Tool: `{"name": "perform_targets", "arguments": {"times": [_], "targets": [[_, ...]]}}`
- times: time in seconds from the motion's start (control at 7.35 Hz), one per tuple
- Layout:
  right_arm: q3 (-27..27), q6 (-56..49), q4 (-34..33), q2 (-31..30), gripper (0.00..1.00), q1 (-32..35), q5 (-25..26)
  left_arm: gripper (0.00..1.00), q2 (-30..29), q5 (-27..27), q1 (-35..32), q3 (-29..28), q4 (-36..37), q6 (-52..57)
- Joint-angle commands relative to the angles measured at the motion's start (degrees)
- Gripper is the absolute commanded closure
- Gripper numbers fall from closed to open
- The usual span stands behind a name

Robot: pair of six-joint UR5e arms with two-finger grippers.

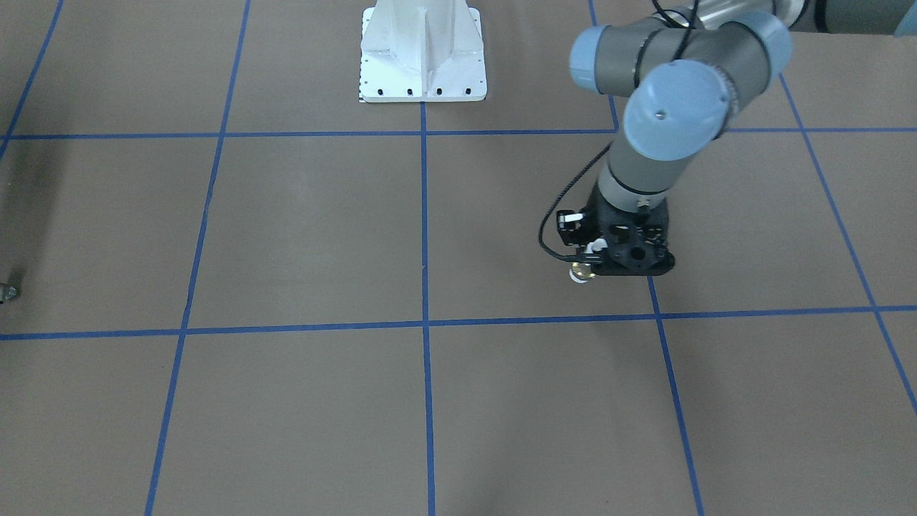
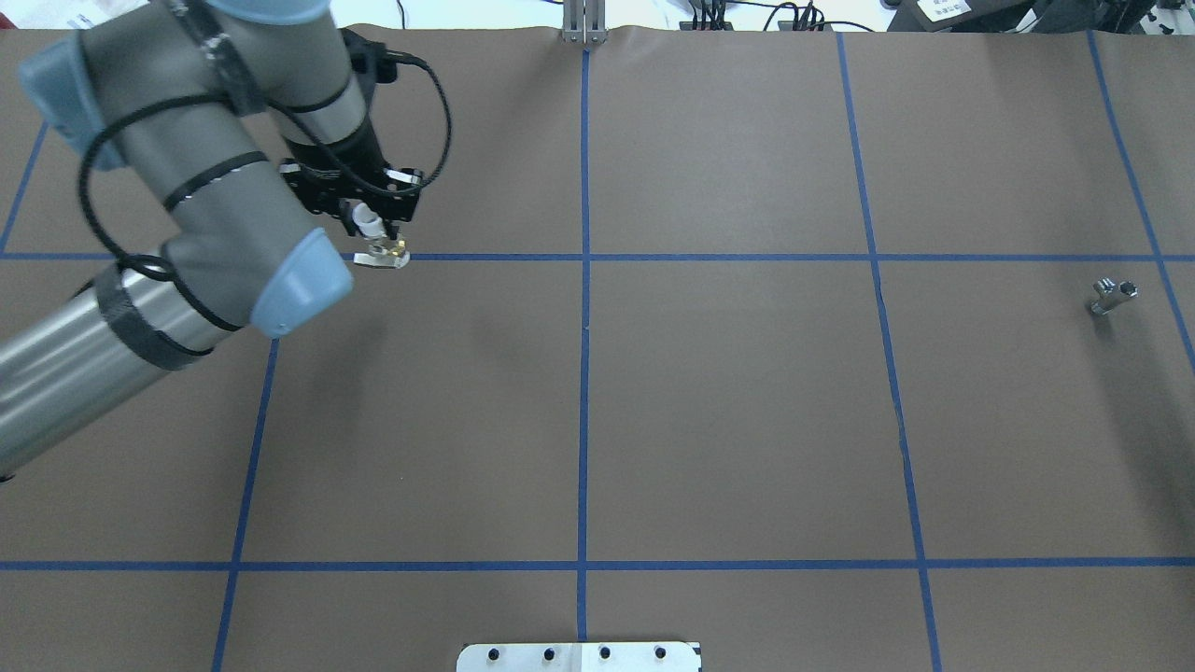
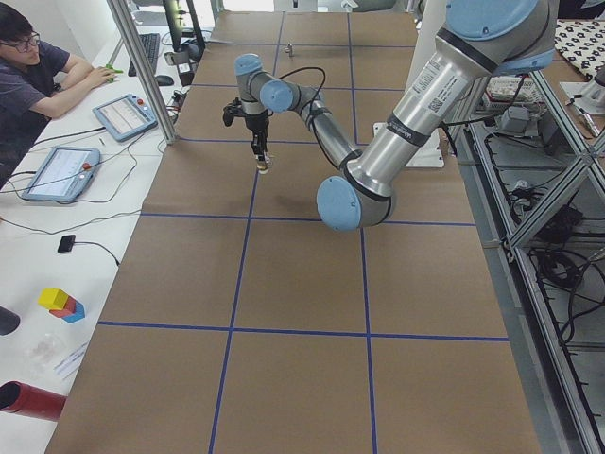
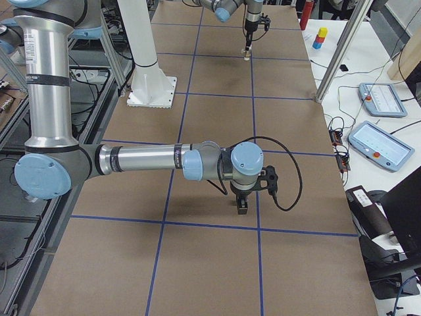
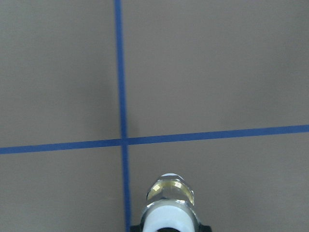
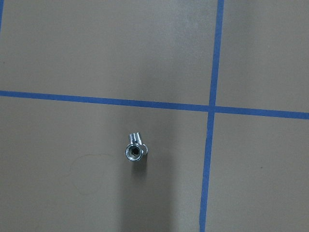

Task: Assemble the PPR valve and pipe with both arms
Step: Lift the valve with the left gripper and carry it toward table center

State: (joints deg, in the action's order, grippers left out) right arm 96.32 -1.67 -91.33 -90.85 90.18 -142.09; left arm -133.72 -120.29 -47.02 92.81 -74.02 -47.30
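Note:
My left gripper is shut on the PPR valve, a brass-and-white fitting held well above the table near a blue tape crossing. The valve also shows in the front view under the gripper, and at the bottom of the left wrist view. The pipe, a small shiny silver piece with a dark opening, lies alone on the table far to the right. It shows in the right wrist view, straight below the camera. My right gripper shows only in the exterior right view, so I cannot tell whether it is open or shut.
The brown table cover is marked with a blue tape grid. The white bolted pedestal stands at the robot's side of the table. An operator sits with tablets at the side bench. Coloured blocks lie off the table.

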Motion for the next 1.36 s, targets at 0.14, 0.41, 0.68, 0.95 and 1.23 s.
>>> {"name": "perform_targets", "arguments": {"times": [0.14,0.41,0.68,0.95,1.23], "targets": [[-0.3,0.1,0.2,0.2,0.01,-0.7,0.1,1.0,-17.2,4.1,5.5,-17.3,-0.2,-2.4],[-0.3,0.1,0.2,0.2,0.01,-1.0,0.1,1.0,-19.6,4.7,8.7,-20.7,-3.2,-2.3],[-0.3,0.2,0.2,0.2,0.01,-1.1,0.1,1.0,-20.5,4.7,10.4,-25.4,-8.3,-2.0],[-0.3,0.2,0.0,0.6,0.01,-1.0,0.1,1.0,-20.5,4.7,10.6,-26.3,-10.4,-1.7],[-0.4,0.1,-0.1,0.6,0.01,-1.0,0.1,1.0,-20.3,4.7,11.4,-26.3,-10.4,-1.7]]}}
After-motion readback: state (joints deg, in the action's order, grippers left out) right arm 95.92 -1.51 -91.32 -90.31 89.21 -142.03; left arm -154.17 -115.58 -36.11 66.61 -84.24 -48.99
